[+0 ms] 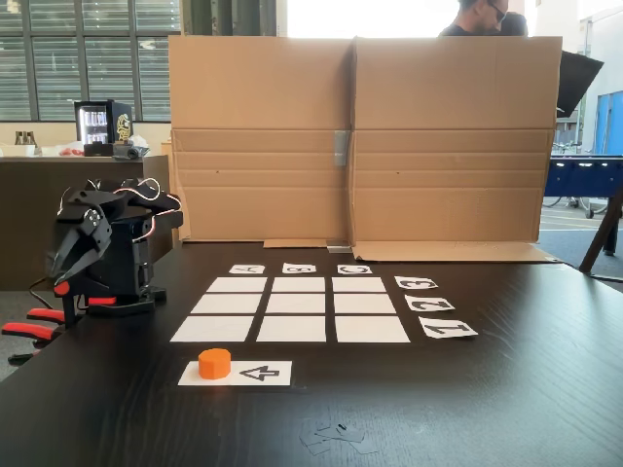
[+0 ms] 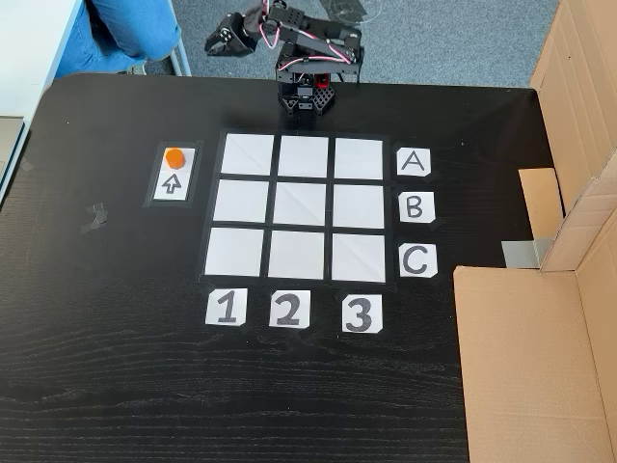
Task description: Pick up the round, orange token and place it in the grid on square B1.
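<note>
The orange token [image 1: 214,363] [image 2: 174,156] stands on the end of a white strip printed with a black arrow [image 1: 259,373] [image 2: 172,183], beside the grid [image 1: 298,284] [image 2: 304,151]. Square B1 [image 1: 291,329] [image 2: 239,201] is bare white paper: the middle one of the row nearest the token's strip. My arm is folded over its base beyond the A side of the grid. The gripper [image 1: 66,272] [image 2: 218,40] hangs off the table edge, far from the token, jaws together with nothing in them.
A tall cardboard wall [image 1: 360,136] [image 2: 540,347] stands along the lettered side of the table. Red clamps [image 1: 34,326] grip the table edge by the arm's base. Scraps of tape [image 1: 336,435] [image 2: 94,217] lie near the strip. A person stands behind the cardboard.
</note>
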